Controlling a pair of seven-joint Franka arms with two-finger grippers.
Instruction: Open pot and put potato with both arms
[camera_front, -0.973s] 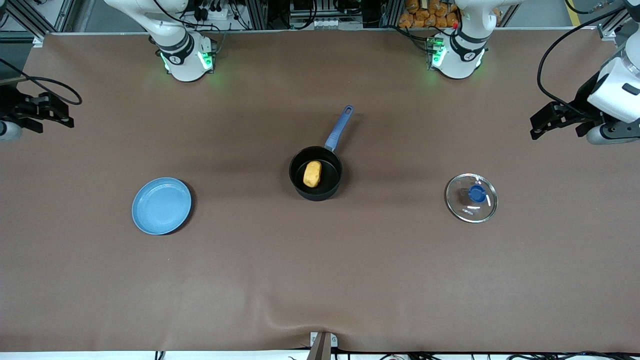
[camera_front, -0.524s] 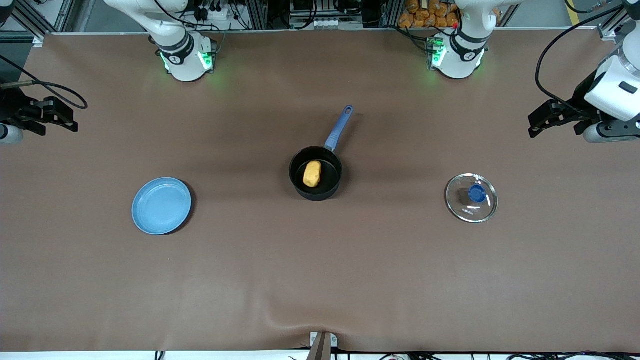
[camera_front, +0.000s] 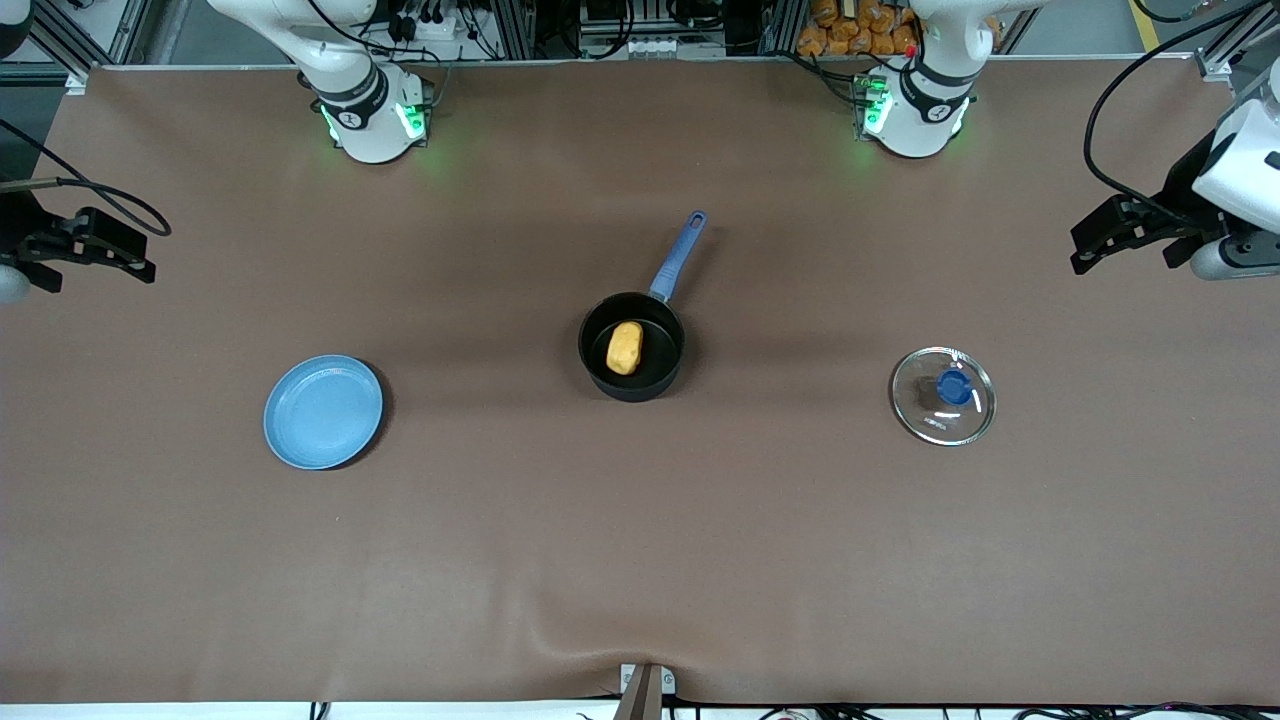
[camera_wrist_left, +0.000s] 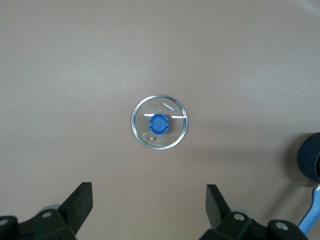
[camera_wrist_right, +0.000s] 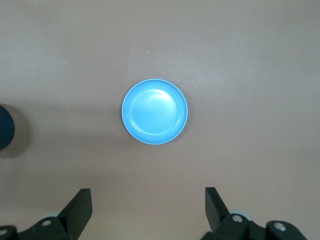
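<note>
Pot (camera_front: 632, 347) stands uncovered near the middle of the table (camera_front: 640, 560), well apart from both end effectors, its blue handle (camera_front: 679, 255) slanting toward the robots' bases, and the potato (camera_front: 624, 347) lies inside it. The left end effector (camera_front: 1085, 257) hangs raised over the left arm's end of the table, fingers (camera_wrist_left: 80, 201) spread wide and holding nothing; the left wrist view looks straight down on the glass lid (camera_wrist_left: 159, 122), which lies flat on the table with its blue knob up, between this end effector and the pot. The right end effector (camera_front: 140, 262) hangs raised over the right arm's end of the table, its fingers (camera_wrist_right: 80, 209) spread just as wide and empty; the blue plate (camera_wrist_right: 154, 111) lies below its camera, bare, between it and the pot. Both arms reach out sideways from their bases, wrists turned down.

A smooth brown cover spans the whole table, with a slight wrinkle at the edge nearest the front camera. Metal framing and cables run along the edge where the bases stand.

Count: one pot, one lid, one potato, one plate, two arms.
</note>
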